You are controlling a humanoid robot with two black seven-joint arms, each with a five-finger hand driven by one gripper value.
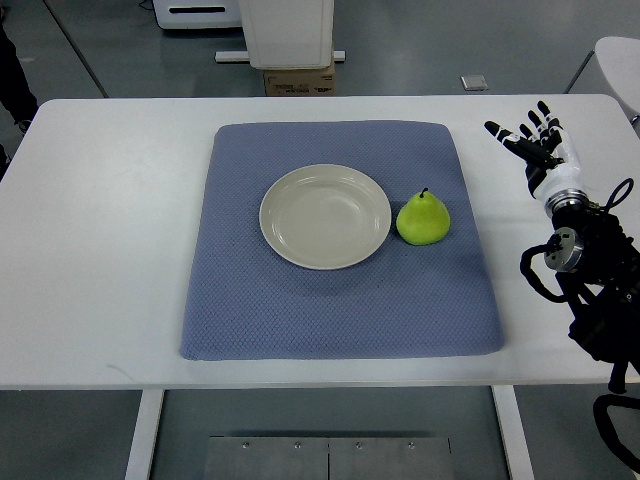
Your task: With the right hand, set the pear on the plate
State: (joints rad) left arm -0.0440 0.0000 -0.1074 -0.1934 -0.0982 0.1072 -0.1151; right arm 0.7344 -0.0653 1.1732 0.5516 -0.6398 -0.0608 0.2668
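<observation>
A lab: bare white table, grey floor, equipment base.

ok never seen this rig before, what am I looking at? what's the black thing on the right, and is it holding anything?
There is one picture, taken from a camera on the robot itself, looking steeply down at its workspace. The black thing coming in from the right edge is the humanoid's right arm, ending in the right hand, which has fingers, not a gripper. The fingers are spread and hold nothing; the hand sits over the bare white table, off to the side of the mat. The left arm is not in view. On the table lies a blue mat. On it are an empty plate and, just to its right, a green pear, upright with its stem up. The pear is not on the plate yet.
</observation>
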